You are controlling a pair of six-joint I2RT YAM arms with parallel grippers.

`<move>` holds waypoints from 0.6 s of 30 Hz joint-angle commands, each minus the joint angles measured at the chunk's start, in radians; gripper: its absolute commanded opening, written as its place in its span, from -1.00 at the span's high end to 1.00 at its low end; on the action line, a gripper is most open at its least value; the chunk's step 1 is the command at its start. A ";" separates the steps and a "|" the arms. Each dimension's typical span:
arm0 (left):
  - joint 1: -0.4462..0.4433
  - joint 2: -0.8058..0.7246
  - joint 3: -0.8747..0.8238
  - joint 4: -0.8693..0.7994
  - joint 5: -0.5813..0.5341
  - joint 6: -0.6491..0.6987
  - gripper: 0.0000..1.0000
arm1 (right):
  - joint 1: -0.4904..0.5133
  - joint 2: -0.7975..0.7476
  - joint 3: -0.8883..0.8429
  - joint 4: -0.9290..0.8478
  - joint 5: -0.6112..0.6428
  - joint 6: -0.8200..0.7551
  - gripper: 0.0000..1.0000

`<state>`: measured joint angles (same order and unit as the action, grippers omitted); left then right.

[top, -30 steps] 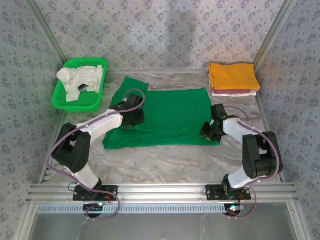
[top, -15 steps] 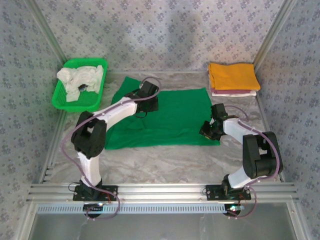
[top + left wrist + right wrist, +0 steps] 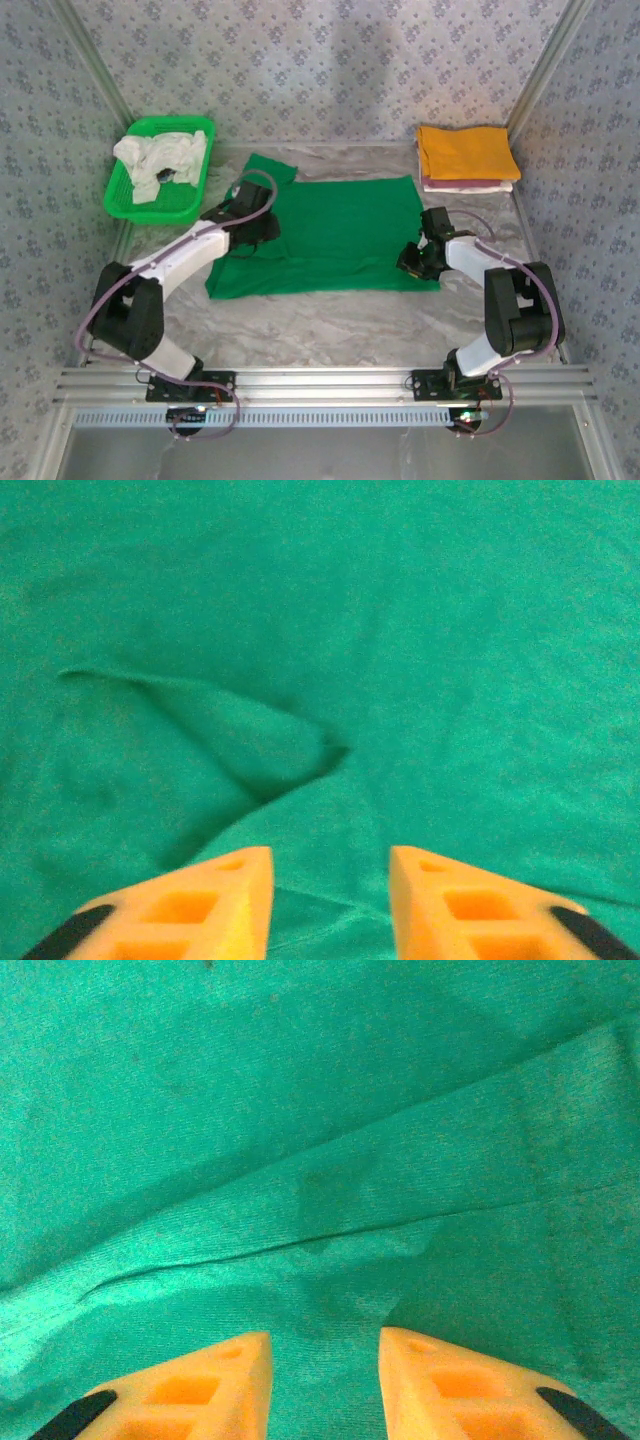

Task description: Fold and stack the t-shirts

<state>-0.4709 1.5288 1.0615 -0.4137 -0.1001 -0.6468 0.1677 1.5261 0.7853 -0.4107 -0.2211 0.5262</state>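
1. Now the left arm has swung back from the far-left shoulder to the left side of the bright green t-shirt. The shirt lies spread across the middle of the marbled grey tabletop. It is soft matte knit, roughly rectangular, with one sleeve poking out far left.
2. Far left sits the green mesh basket, rigid plastic, heaped with crumpled whitish t-shirts.
3. Far right is the finished stack: an orange-yellow t-shirt folded square on a pale t-shirt.
4. The left gripper was pinched and its jaws are now parted, with nothing between them. The cloth is let go, leaving a raised pucker just ahead, so I'd say it needs a fresh grasp.
5. The right gripper has barely changed: jaws partly apart over the near-right corner, cloth flat beneath, gripping nothing.
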 commanded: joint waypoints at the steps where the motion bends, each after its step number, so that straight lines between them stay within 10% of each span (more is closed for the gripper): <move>1: 0.045 0.020 -0.044 0.051 0.066 -0.012 0.19 | 0.015 0.014 0.015 -0.010 0.006 -0.032 0.25; 12: 0.068 0.224 0.058 0.097 0.111 0.035 0.05 | 0.029 0.052 0.014 0.005 0.017 -0.021 0.24; 18: 0.073 0.239 0.082 0.095 0.111 0.050 0.82 | 0.029 0.051 0.006 0.002 0.025 -0.021 0.24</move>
<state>-0.3981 1.7714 1.1027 -0.3325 0.0040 -0.6136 0.1890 1.5543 0.7921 -0.3973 -0.2203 0.5110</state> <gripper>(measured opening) 0.112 0.378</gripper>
